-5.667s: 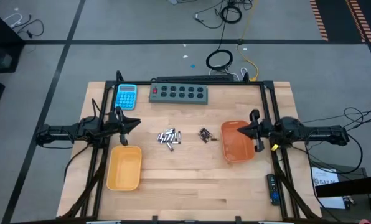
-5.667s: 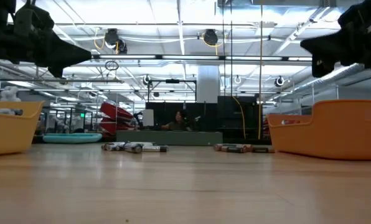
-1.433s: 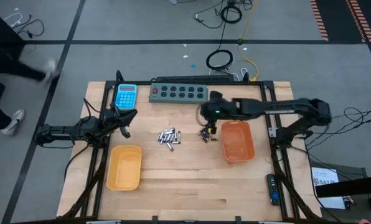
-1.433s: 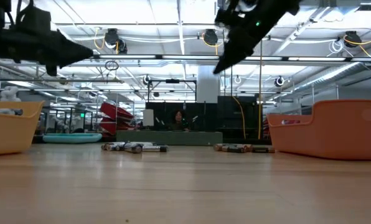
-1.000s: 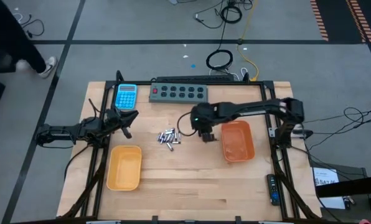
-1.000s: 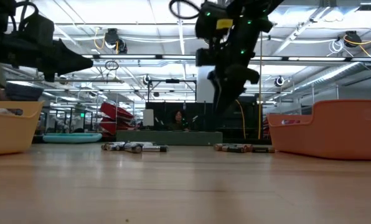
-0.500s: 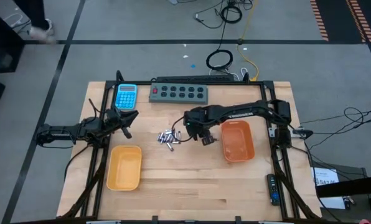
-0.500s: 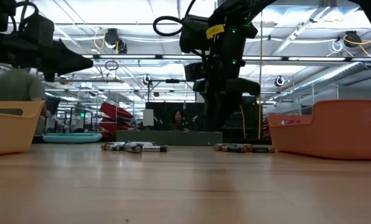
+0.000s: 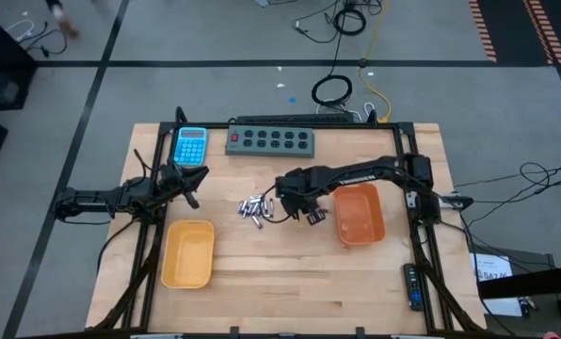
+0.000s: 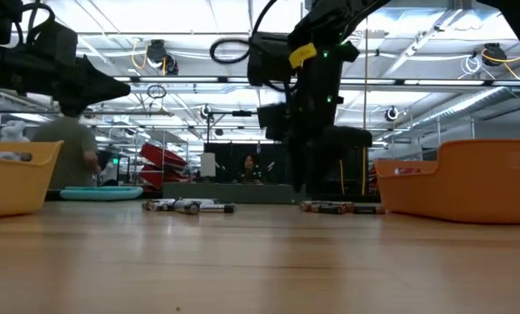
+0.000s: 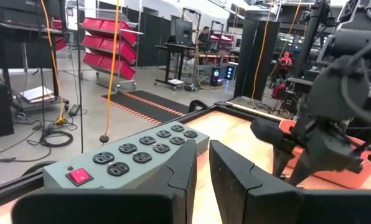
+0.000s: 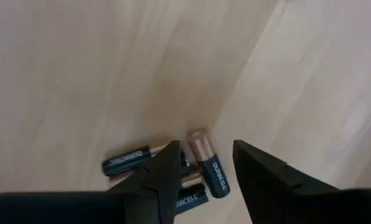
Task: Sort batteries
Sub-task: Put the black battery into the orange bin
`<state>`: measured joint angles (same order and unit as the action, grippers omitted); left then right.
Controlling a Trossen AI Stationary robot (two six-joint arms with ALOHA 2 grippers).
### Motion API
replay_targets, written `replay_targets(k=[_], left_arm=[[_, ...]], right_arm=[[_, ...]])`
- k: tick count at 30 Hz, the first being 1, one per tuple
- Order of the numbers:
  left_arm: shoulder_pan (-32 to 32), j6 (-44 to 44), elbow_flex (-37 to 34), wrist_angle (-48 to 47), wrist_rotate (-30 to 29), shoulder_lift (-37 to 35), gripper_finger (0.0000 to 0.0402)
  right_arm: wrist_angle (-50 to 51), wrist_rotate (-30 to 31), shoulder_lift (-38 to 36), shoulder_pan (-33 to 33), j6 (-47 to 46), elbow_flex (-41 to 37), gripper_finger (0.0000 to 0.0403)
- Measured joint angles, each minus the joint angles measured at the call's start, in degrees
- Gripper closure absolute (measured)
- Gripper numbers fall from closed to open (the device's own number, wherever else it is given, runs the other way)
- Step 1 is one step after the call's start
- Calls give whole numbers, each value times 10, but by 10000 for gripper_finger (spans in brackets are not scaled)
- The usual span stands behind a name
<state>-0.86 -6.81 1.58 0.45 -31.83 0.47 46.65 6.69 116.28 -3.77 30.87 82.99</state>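
I have the right gripper (image 12: 205,171) released, fingers spread just above the dark batteries (image 12: 209,169) lying left of the orange tray (image 9: 359,213), while the left gripper (image 9: 188,181) hangs slightly open near the calculator (image 9: 191,146).

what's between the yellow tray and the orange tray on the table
In the high view, bare wood lies directly between the yellow tray and orange tray; the silvery batteries and right gripper sit slightly farther back.
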Motion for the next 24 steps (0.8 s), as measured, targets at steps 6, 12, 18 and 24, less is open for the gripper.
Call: replay_targets(k=[6,12,18,24], left_arm=[[0,0,0,0,0,0,347],[0,-1,0,0,0,2,347],[0,-2,0,0,0,3,347],[0,-2,0,0,0,3,347]], right_arm=[[-5,2,12,0,15,0,261],[-12,5,23,-5,28,0,261],[-14,5,23,-21,32,0,261],[-10,3,28,-32,55,0,277]])
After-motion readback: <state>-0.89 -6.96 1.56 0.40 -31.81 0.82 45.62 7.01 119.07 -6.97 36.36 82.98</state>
